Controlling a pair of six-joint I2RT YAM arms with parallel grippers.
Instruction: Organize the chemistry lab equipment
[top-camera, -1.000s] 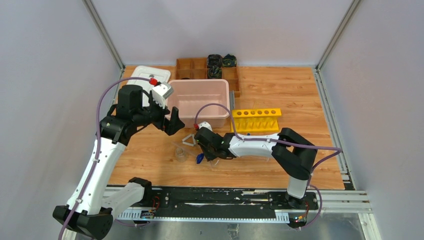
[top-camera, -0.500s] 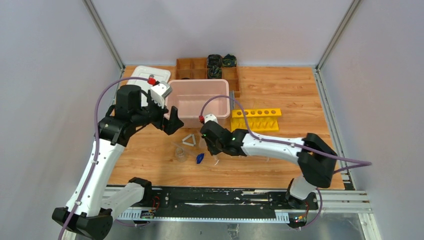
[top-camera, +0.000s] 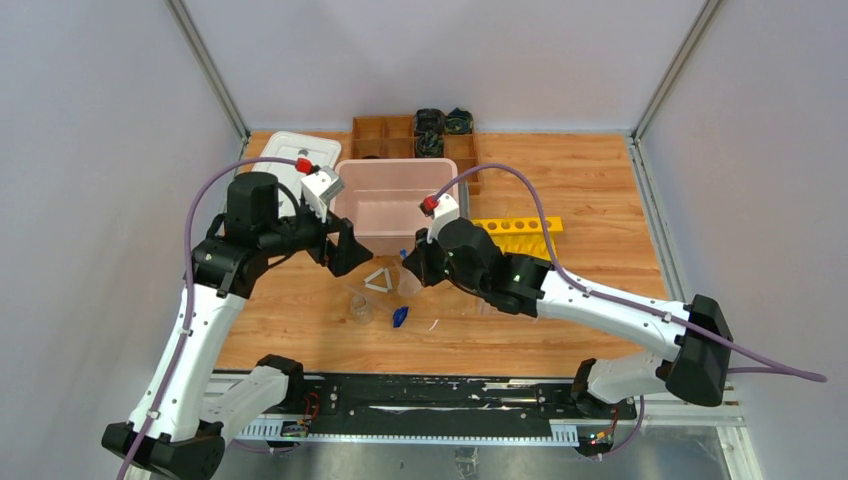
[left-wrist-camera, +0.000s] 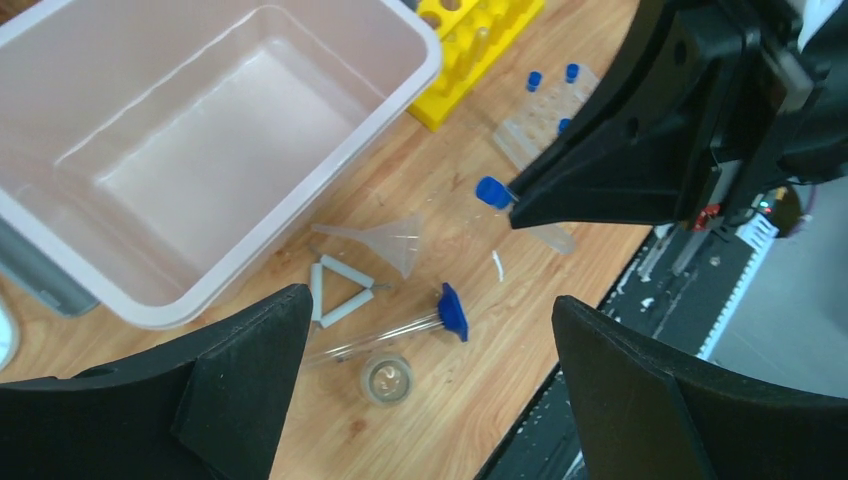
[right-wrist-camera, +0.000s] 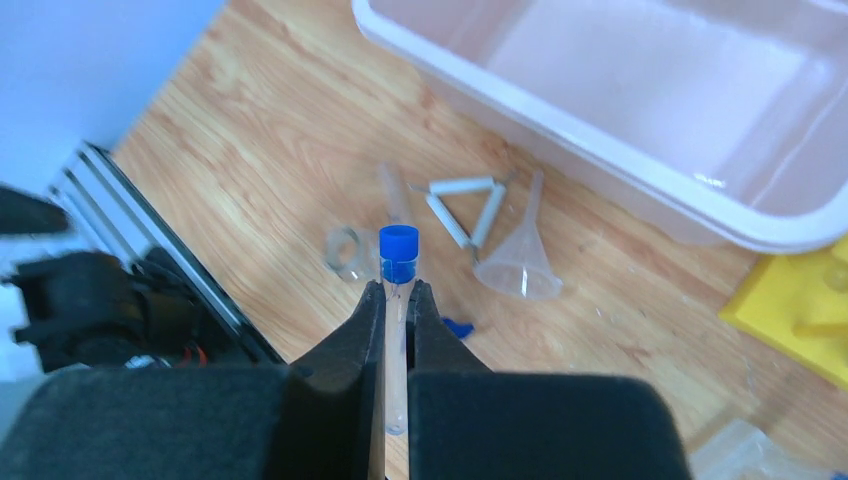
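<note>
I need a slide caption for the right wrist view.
Right gripper shut on a blue-capped tube; funnel and white triangle lie beyond.

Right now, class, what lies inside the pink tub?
Nothing visible: in the left wrist view the pink tub has a bare floor and walls. From above, the right arm covers its near right corner, but the wrist view shows that corner bare too.

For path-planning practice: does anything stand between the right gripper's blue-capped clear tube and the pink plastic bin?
Nothing visible blocks the blue-capped clear tube. A clear funnel and a white triangle lie low on the table before the pink plastic bin.
</note>
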